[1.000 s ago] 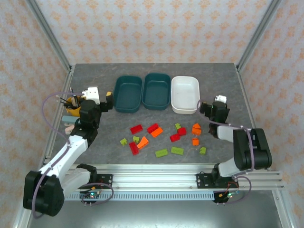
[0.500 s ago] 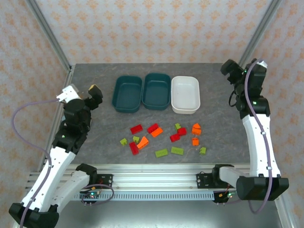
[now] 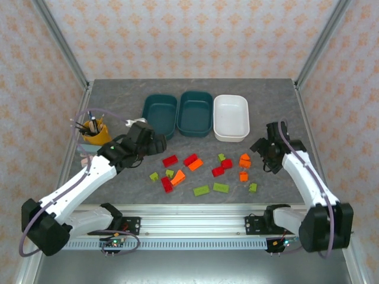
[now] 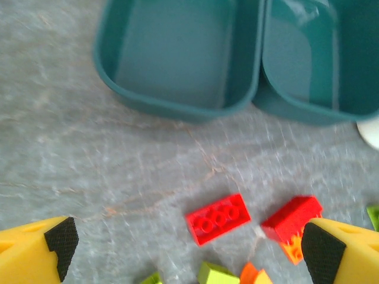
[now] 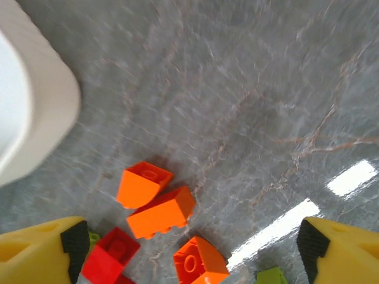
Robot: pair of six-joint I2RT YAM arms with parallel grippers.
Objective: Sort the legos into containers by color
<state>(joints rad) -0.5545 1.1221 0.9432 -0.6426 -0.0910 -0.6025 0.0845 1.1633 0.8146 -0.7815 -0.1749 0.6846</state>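
Red, orange and lime green legos lie scattered on the grey table, among them a red brick, an orange one and a green one. Behind them stand two dark teal trays and a white tray, all without bricks. My left gripper hangs open in front of the left teal tray, above a flat red brick. My right gripper is open beside the white tray, over three orange bricks. Neither holds anything.
A yellow cup of pens stands at the table's left edge, behind the left arm. Metal frame posts rise at the back corners, and a rail runs along the near edge.
Both arms have swung in from the table's outer sides toward the brick pile, the left coming down a little and the right rising a little, grippers open. The bricks and trays have not moved.
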